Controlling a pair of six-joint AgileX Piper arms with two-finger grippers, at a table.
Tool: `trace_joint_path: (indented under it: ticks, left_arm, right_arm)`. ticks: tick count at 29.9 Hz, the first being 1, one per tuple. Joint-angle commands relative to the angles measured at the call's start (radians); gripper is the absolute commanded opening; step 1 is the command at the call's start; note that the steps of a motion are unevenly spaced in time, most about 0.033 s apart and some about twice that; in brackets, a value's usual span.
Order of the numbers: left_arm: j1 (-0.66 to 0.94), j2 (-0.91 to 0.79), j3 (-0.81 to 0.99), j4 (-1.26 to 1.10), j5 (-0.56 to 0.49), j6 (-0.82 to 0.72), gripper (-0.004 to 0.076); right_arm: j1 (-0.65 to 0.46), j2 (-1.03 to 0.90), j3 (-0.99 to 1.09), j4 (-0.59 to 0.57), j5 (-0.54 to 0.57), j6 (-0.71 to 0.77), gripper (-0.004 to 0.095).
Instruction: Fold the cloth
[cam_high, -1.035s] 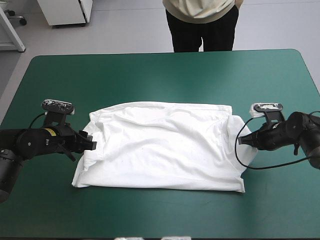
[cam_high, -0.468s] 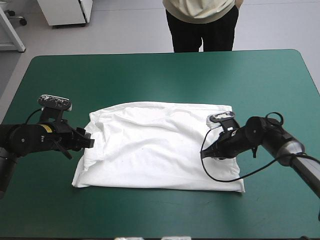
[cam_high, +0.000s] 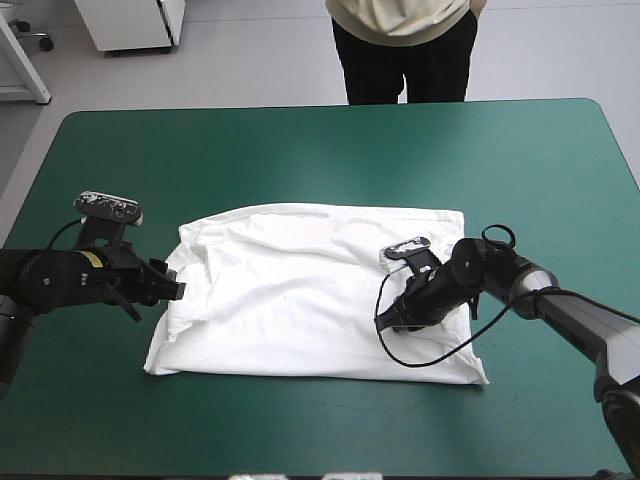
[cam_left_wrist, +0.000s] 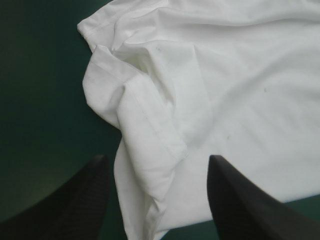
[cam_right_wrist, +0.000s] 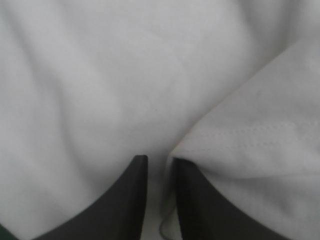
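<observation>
Right pincer (cam_right_wrist: 159, 161) is opening at a hemmed fold of the white short-sleeved fabric T-shirt (cam_high: 290, 290); garment edges are cut off ahead. Left pincer (cam_left_wrist: 157, 161) is held apart, rumpled side edge just ahead.

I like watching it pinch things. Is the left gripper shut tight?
No: the left gripper is open, its black fingers wide apart, the T-shirt showing between them.

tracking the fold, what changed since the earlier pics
The right gripper swept in from the right edge of the T-shirt toward its middle, drawing that edge inward, and is now opening at the cloth. The left gripper stayed open at the left edge; the rest lies as before.
</observation>
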Motion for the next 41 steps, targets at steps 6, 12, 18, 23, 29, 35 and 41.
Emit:
trace_joint_path:
  ticks: [6,12,18,23,29,35,41]
  left_arm:
    - [0.0,-0.087,-0.035,0.034,0.017,-0.005,0.042]
    - [0.0,-0.143,0.027,0.043,0.081,-0.04,0.042]
    - [0.0,-0.208,0.226,0.139,0.047,-0.17,0.042]
    - [0.0,-0.207,0.386,0.247,-0.06,-0.292,0.042]
    - [0.0,-0.165,0.448,0.148,-0.152,-0.294,0.042]
    - [0.0,-0.082,0.448,0.125,-0.154,-0.286,0.042]
    - [0.0,0.034,0.448,0.131,-0.229,-0.306,0.042]
  right_arm:
    - [0.0,-0.246,-0.113,-0.167,0.053,0.127,0.031]
    - [0.0,-0.462,-0.144,-0.382,0.207,0.262,0.031]
    - [0.0,-0.65,-0.114,-0.412,0.306,0.323,0.0295]
    - [0.0,-0.747,-0.058,-0.421,0.352,0.364,0.028]
    - [0.0,-0.763,-0.014,-0.419,0.352,0.372,0.028]
    - [0.0,-0.763,0.003,-0.414,0.334,0.372,0.0279]
    - [0.0,-0.763,0.003,-0.407,0.334,0.365,0.028]
